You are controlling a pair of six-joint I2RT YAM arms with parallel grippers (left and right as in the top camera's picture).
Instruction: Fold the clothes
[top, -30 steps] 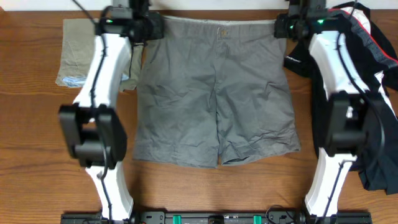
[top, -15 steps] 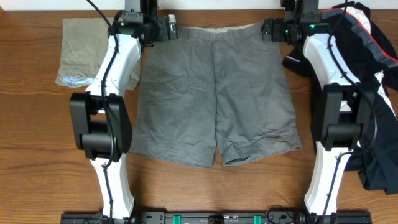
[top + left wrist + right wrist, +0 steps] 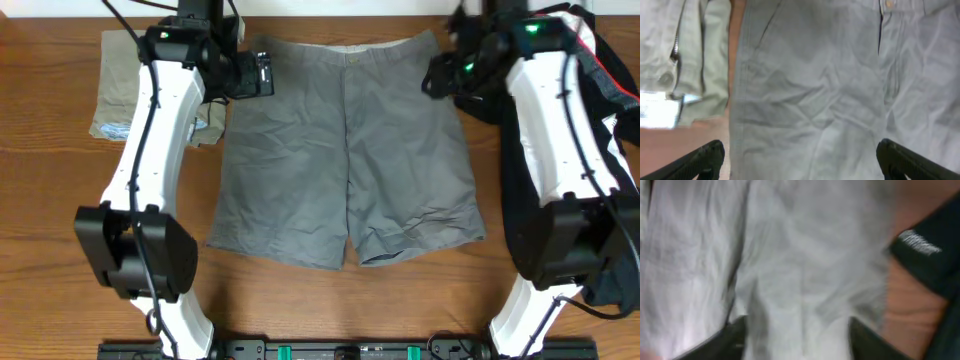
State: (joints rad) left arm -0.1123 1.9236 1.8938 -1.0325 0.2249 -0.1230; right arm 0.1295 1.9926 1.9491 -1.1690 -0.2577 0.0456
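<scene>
The grey shorts [image 3: 345, 150] lay flat in the middle of the wooden table [image 3: 50, 200], with the waistband toward 12 o'clock, the button [image 3: 347, 58] at its centre, and the two short legs toward 6 o'clock (the leg on the 5 o'clock side was rumpled at its hem). The left gripper [image 3: 262, 72] hung over the shorts' corner at 11 o'clock, just beside the waistband's end. In the left wrist view its fingers [image 3: 705, 159] stood far apart at the bottom corners of the frame, with only wrinkled grey cloth [image 3: 815, 90] below and nothing caught between them. The folded khaki shorts [image 3: 135, 80] lay at 10 o'clock, with their edge close against the grey pair's side seam. The right gripper [image 3: 435, 75] sat at the opposite corner, at 1 o'clock. Its own camera was blurred, yet both dark fingers [image 3: 735, 336] showed parted, with pale grey cloth running under the gap and nothing gripped. Whether they touched the cloth could not be told. The black top [image 3: 600, 100] with its red and white stripes was heaped along the 3 o'clock side, partly under the right arm, and a corner with white lettering [image 3: 917, 242] lay near the shorts' edge.
</scene>
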